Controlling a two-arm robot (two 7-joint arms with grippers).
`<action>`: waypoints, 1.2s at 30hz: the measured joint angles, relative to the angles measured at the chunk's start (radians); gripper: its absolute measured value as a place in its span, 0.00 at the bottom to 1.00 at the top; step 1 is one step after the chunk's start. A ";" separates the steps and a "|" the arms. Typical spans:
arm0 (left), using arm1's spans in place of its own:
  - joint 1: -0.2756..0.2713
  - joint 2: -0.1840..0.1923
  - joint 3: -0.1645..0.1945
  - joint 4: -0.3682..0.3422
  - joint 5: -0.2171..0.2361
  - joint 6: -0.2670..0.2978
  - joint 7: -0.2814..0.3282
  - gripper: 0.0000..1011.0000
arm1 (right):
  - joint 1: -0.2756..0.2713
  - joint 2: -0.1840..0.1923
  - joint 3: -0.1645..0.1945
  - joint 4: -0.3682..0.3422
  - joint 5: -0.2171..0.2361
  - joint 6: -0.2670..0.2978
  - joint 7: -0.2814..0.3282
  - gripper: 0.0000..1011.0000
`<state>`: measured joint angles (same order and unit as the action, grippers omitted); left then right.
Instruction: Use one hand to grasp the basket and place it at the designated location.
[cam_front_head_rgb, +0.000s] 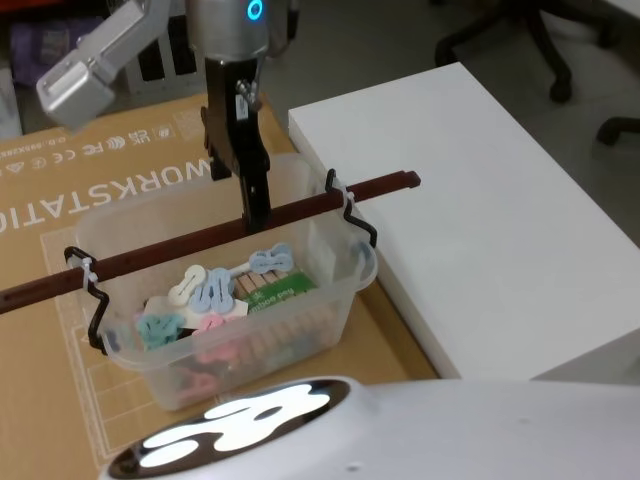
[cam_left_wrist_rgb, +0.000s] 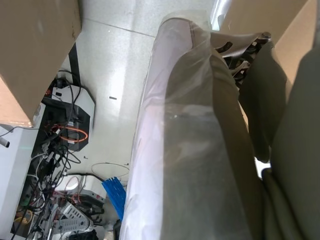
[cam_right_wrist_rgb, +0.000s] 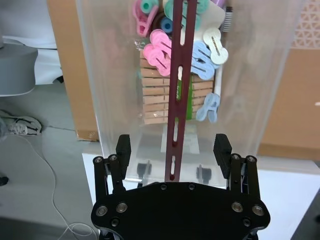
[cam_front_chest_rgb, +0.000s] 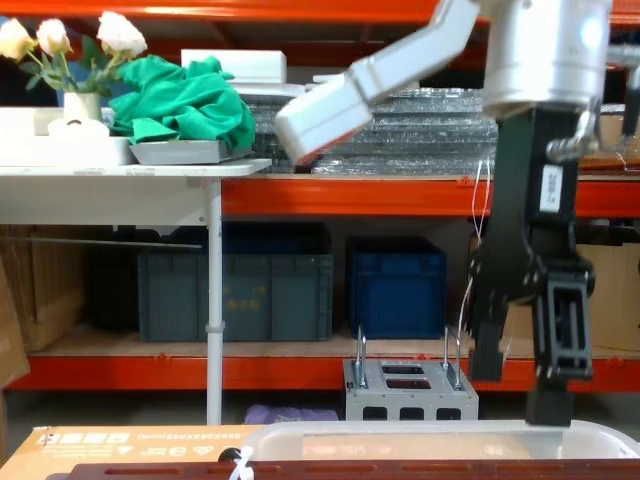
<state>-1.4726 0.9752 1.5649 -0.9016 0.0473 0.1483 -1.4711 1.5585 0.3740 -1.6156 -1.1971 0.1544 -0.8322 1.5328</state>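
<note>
1. Nearest the lens, the robot's rounded glossy white body shell (cam_front_head_rgb: 420, 430) crowds the frame's foot, close to the tub's near wall; a lift swung inward could knock against it.
2. To the right stands a flat white table (cam_front_head_rgb: 500, 200), likely the drop point. Its top sits higher than the tub's base, so a low carry could catch the edge.
3. Under the load lies a brown cardboard sheet printed WORKSTATION (cam_front_head_rgb: 60, 190), on which the large clear plastic basket (cam_front_head_rgb: 290, 335) rests, just beside the table.
4. Spanning the basket's rim, the long reddish-brown wooden bar handle (cam_front_head_rgb: 160, 248) looks thin and smooth. Gripped off the midpoint between its hooks, it could tip the tub toward one end.
5. Above the tub, the black two-finger right gripper (cam_right_wrist_rgb: 173, 145) hangs with its fingers spread wide, one on each side of the bar and touching neither. Closing while skewed could nudge the bar aside instead of pinching it.
6. Inside, a heap of pastel plastic and bare wooden clothes pegs (cam_front_head_rgb: 215, 290) lies loose; a tilt or swing could slide them and shift the weight.
7. Smallest of all, the bent black wire hooks (cam_front_head_rgb: 368, 232) and white zip ties (cam_front_head_rgb: 347, 197) alone join bar to rim; a jerk could strain them.
</note>
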 joint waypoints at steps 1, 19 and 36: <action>0.000 0.000 0.000 0.000 0.000 0.000 0.000 0.00 | 0.008 0.009 0.002 -0.013 -0.002 0.007 -0.001 0.99; 0.000 0.000 0.000 0.000 0.000 0.000 0.000 0.00 | 0.087 0.080 0.032 -0.100 -0.002 0.082 0.017 0.99; 0.000 0.000 0.000 0.000 0.000 0.000 0.000 0.00 | 0.112 0.109 0.044 -0.147 -0.014 0.128 0.025 0.99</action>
<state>-1.4726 0.9752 1.5648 -0.9015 0.0474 0.1483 -1.4711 1.6703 0.4827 -1.5718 -1.3443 0.1408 -0.7037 1.5578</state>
